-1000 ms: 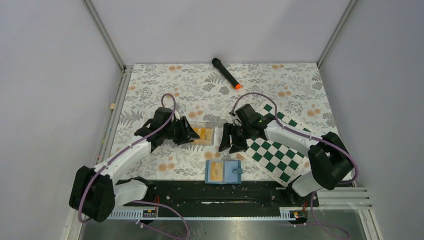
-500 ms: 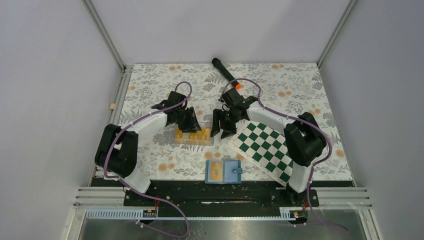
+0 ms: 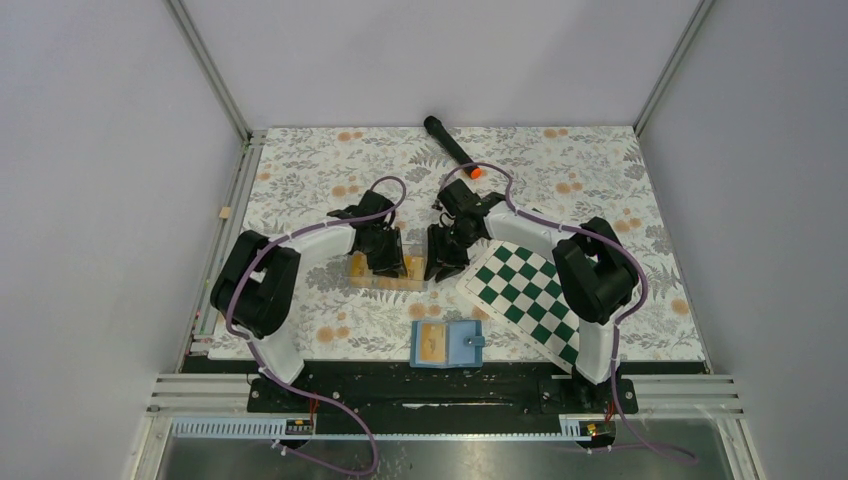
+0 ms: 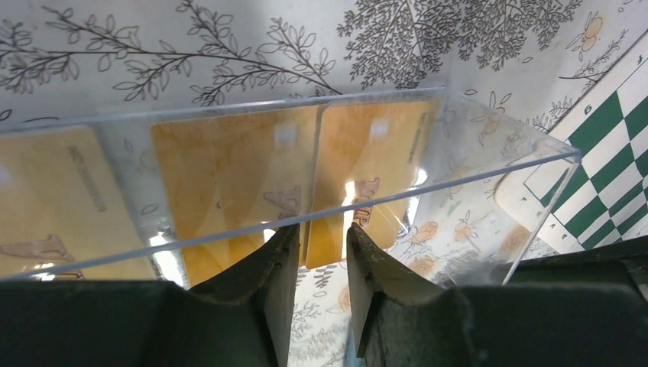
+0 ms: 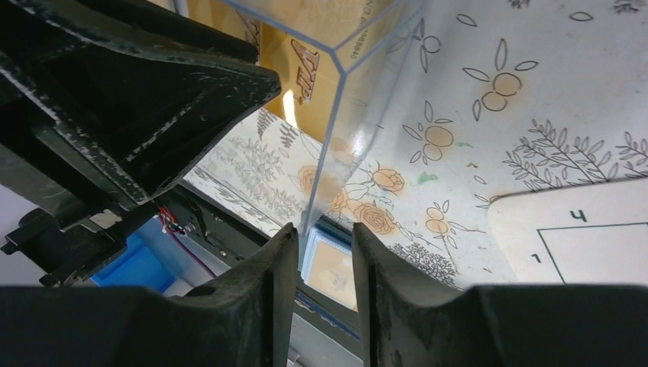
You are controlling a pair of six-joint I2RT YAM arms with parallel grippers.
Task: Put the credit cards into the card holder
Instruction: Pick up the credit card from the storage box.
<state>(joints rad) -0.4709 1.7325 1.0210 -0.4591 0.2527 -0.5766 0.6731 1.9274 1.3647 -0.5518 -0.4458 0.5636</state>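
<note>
Seeing my left claw (image 4: pixel 321 233) narrow at flat orange-yellow credit cards (image 4: pixel 229 168) in clear plastic tray (image 4: pixel 458 183), hold unclear; right claw (image 5: pixel 325 233) narrow, astride the tray's corner, not pinching.

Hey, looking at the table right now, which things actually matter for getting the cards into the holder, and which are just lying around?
Part of the job:
- credit cards, orange-yellow, lying in the clear tray
- card holder, blue, lying open at the near edge

Just lying about:
- chessboard
- black stick with an orange tip, at the far edge
</note>
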